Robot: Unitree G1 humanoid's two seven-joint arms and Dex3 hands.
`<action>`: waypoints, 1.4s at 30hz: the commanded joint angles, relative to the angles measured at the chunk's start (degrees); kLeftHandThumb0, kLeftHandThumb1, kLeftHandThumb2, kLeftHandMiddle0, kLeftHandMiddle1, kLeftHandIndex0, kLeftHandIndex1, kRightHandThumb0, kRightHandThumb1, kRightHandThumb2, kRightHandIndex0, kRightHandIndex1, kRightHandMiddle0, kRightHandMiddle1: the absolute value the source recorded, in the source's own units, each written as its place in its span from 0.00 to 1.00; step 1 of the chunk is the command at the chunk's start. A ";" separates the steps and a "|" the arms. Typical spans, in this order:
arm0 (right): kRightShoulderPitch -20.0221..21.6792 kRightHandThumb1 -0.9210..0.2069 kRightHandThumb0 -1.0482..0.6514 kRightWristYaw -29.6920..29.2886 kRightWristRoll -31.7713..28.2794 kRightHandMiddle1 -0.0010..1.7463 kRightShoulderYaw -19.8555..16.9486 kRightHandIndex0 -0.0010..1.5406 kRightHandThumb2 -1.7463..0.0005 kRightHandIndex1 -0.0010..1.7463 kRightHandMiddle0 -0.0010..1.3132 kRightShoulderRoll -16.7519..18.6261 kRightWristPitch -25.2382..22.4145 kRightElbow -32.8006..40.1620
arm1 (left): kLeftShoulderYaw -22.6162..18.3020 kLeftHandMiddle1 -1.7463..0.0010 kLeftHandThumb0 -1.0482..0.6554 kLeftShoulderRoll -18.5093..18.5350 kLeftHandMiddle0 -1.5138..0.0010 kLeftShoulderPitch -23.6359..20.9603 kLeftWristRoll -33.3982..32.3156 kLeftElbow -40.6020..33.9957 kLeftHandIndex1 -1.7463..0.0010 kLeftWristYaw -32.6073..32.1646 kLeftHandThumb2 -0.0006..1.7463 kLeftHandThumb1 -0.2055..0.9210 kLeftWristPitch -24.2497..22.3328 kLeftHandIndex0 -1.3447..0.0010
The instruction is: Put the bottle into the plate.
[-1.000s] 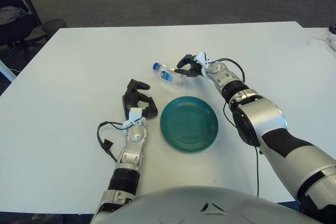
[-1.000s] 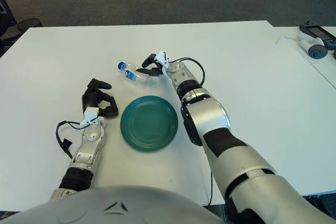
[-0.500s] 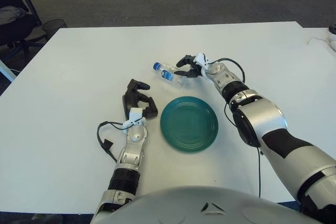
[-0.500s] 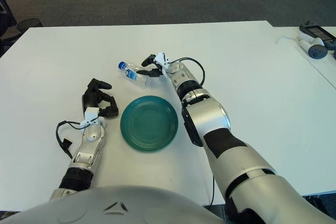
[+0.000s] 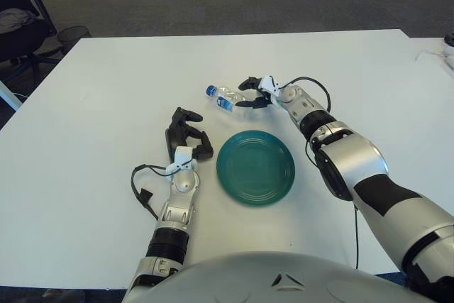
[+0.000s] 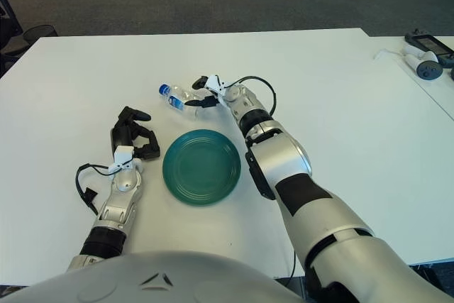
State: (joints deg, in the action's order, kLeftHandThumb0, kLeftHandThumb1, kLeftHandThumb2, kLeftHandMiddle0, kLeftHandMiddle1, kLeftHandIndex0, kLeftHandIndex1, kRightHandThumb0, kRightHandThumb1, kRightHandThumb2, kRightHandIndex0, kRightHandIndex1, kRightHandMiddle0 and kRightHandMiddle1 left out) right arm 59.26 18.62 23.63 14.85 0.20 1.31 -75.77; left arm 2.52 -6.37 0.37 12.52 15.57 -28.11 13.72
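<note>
A clear bottle (image 5: 223,97) with a blue cap and blue label lies on its side on the white table, cap pointing left, just beyond the teal plate (image 5: 228,177). My right hand (image 5: 246,94) reaches in from the right at the bottle's base end. Its fingers are spread, one above and one below that end, and they do not close on the bottle. My left hand (image 5: 186,136) shows just left of the plate with its dark fingers curled, holding nothing.
A black cable (image 5: 141,188) loops beside my left wrist. A small device with a cord (image 6: 426,66) lies near the table's right edge. A dark office chair (image 5: 20,23) stands beyond the far left corner.
My right hand's fingers have spread a little wider over the bottle's base end. The bottle has barely moved, and the left hand is still.
</note>
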 commanded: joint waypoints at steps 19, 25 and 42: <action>7.15 0.00 0.08 -13.40 0.11 0.21 0.10 0.11 0.76 0.00 0.00 1.76 0.93 0.30 | -0.71 0.00 0.61 -1.20 0.42 0.81 0.73 1.41 0.00 -1.63 1.00 0.13 -3.45 0.49; 8.14 0.00 0.08 -13.63 -0.74 0.18 -0.32 0.06 0.77 0.00 0.00 3.48 0.33 0.36 | -0.66 0.00 0.61 -1.36 0.42 0.52 0.75 2.02 0.00 -1.89 1.00 0.13 -3.43 0.49; 9.51 0.00 0.07 -12.53 -1.49 0.14 -1.13 0.03 0.80 0.00 0.00 7.08 -0.25 0.53 | -0.35 0.00 0.61 -2.13 0.42 -0.12 0.62 3.78 0.01 -3.46 1.00 0.12 -2.38 0.48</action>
State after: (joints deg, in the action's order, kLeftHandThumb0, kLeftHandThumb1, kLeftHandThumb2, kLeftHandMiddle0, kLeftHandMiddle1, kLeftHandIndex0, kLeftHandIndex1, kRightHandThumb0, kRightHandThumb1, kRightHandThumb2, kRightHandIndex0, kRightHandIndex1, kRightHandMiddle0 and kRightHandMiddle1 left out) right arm 66.82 5.54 22.95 14.04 6.86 1.50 -75.51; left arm 2.84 -6.42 -0.95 13.01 16.79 -30.19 13.31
